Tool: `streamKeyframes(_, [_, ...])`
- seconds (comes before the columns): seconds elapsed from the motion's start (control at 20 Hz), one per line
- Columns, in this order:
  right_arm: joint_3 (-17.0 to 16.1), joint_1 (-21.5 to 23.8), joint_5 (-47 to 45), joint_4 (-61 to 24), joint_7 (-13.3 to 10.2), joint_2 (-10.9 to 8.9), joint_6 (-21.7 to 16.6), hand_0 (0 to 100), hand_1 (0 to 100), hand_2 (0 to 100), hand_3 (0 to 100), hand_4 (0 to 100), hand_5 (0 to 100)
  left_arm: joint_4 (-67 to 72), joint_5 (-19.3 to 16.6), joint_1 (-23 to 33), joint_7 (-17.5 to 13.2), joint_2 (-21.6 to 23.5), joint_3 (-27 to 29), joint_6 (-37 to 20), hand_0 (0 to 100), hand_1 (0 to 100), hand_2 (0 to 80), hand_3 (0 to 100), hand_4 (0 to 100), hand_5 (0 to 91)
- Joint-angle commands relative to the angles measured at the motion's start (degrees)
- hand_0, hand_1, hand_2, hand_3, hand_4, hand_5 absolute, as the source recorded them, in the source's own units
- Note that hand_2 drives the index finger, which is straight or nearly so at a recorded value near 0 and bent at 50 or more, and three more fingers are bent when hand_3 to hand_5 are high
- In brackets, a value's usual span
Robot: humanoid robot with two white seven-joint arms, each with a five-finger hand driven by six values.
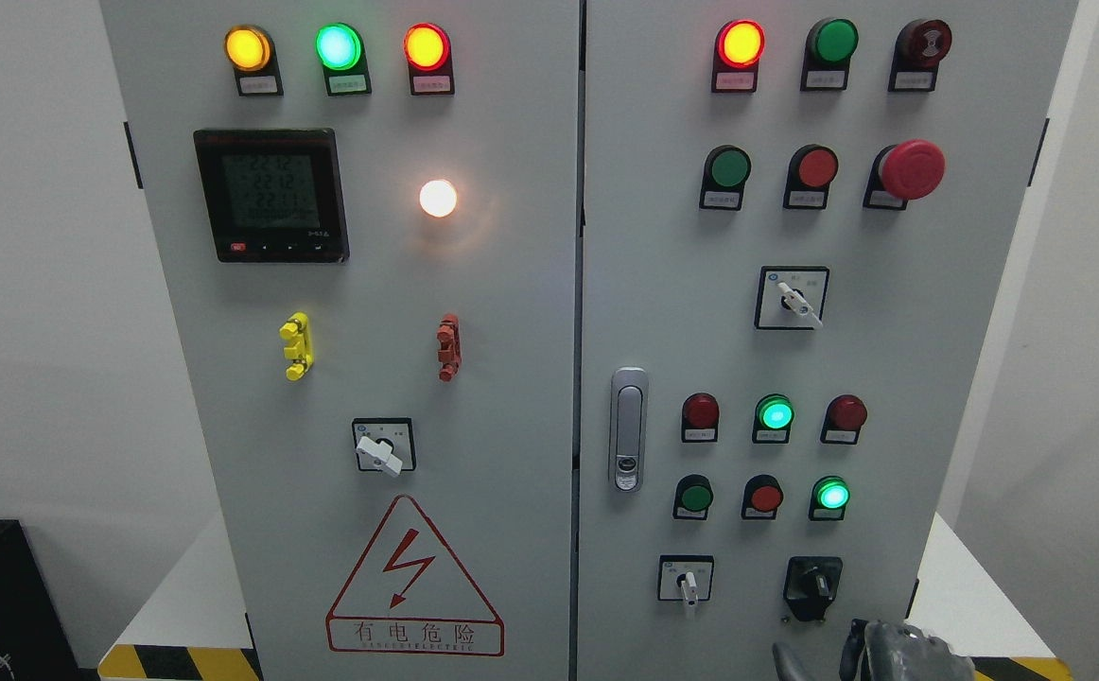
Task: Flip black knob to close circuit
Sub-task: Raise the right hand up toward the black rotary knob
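Observation:
The black knob [812,586] sits at the lower right of the grey cabinet's right door [890,359], with a small black handle on its face. My right hand [876,651] shows at the bottom edge just below and right of the knob, not touching it. Only its dark grey upper fingers show. My left hand is out of view.
White selector switches sit at the knob's left [687,579], on the upper right door [793,298] and on the left door [382,446]. A silver door latch [628,427] is beside the door seam. A red mushroom stop button [909,170] juts out at upper right. Rows of indicator lamps surround them.

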Motion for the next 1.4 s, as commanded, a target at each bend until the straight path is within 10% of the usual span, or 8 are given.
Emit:
streamKeyframes(0.0, [-0.2,-3.1,1.5,3.0,0.2,0.19,0.1,0,13,78,93,74,73,1.2,-1.2,0.0,0.0,0.0,-1.2,0.0,0,0,0.0,0,0,0.0])
streamKeyframes(1.35, [-3.8,-5.6,2.4,5.0,0.6,0.11,-0.5,0,21,77,93,74,73,1.2,-1.2,0.0,0.0,0.0,-1.2,0.0,0,0,0.0,0,0,0.0])
